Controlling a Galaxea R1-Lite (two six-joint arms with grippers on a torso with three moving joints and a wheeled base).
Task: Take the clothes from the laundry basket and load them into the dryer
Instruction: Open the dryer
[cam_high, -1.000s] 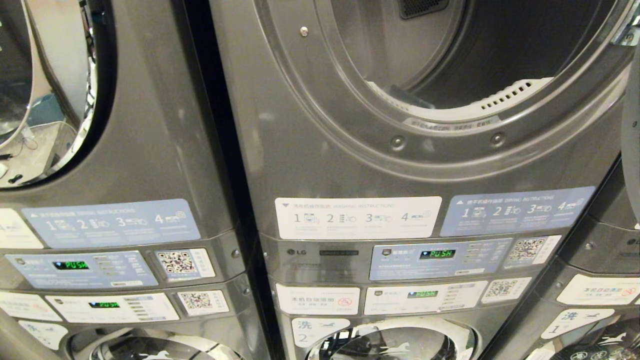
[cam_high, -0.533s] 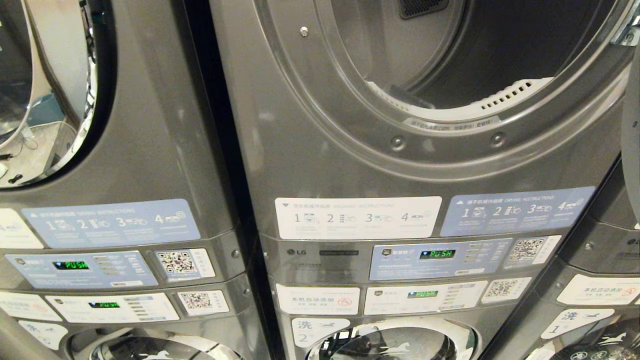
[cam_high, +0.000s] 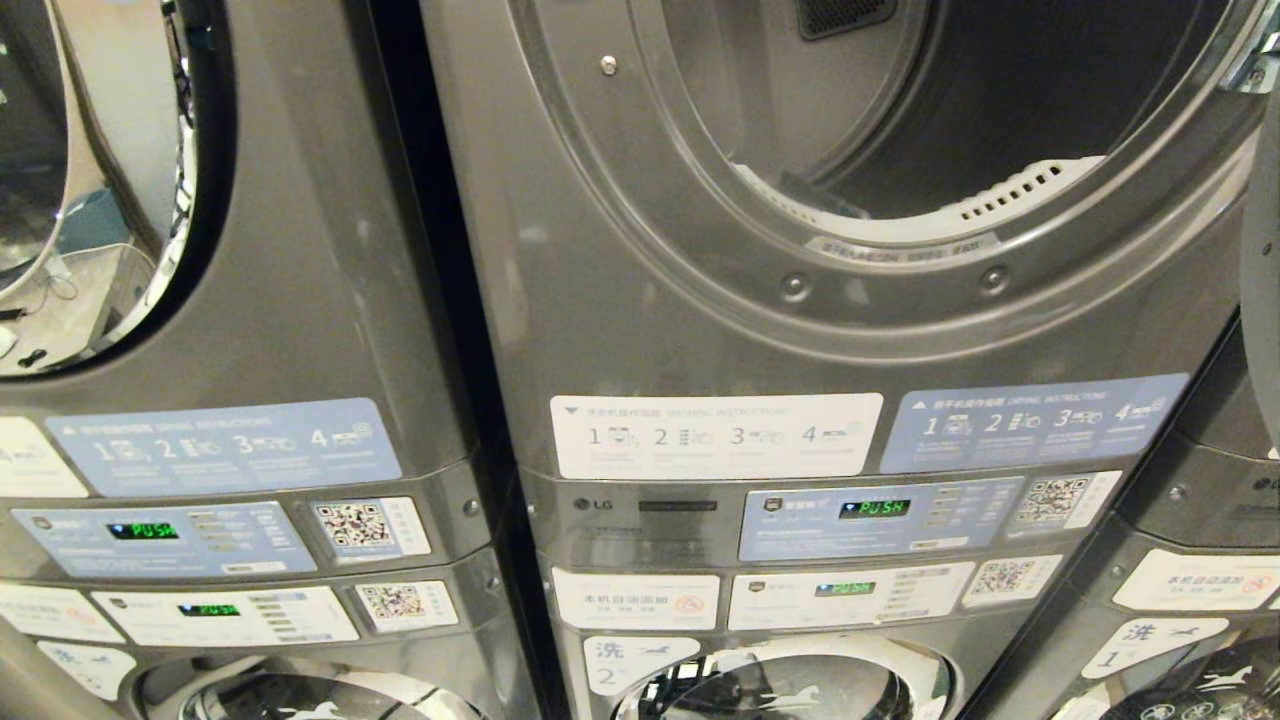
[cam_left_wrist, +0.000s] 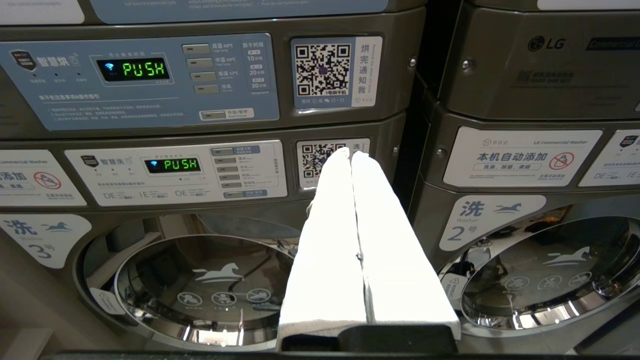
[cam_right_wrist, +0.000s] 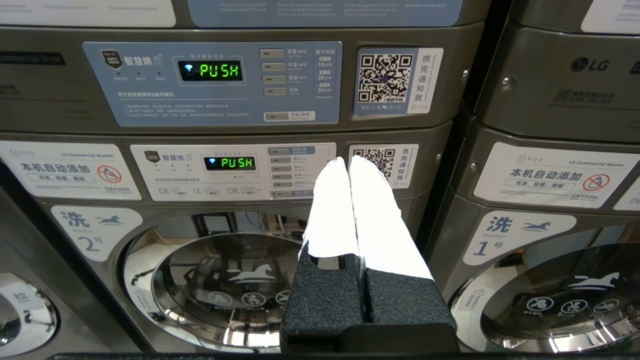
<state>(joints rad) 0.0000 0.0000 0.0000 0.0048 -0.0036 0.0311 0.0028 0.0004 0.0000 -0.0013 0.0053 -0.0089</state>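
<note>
The grey dryer (cam_high: 640, 330) fills the middle of the head view, its round opening (cam_high: 950, 110) uncovered and the dark drum behind it bare. No clothes and no laundry basket are in view. Neither arm shows in the head view. In the left wrist view my left gripper (cam_left_wrist: 350, 153) is shut, white fingers pressed together and holding nothing, level before the washer 3 control panel (cam_left_wrist: 175, 172). My right gripper (cam_right_wrist: 348, 161) is likewise shut and holds nothing, in front of the washer 2 panel (cam_right_wrist: 230, 170).
Stacked grey machines stand side by side. A second dryer (cam_high: 200, 250) is at the left with a glass door (cam_high: 90, 180). Below are washer doors (cam_left_wrist: 200, 285) (cam_right_wrist: 225, 285) (cam_right_wrist: 560, 300). Green PUSH displays (cam_high: 873, 508) glow on the panels.
</note>
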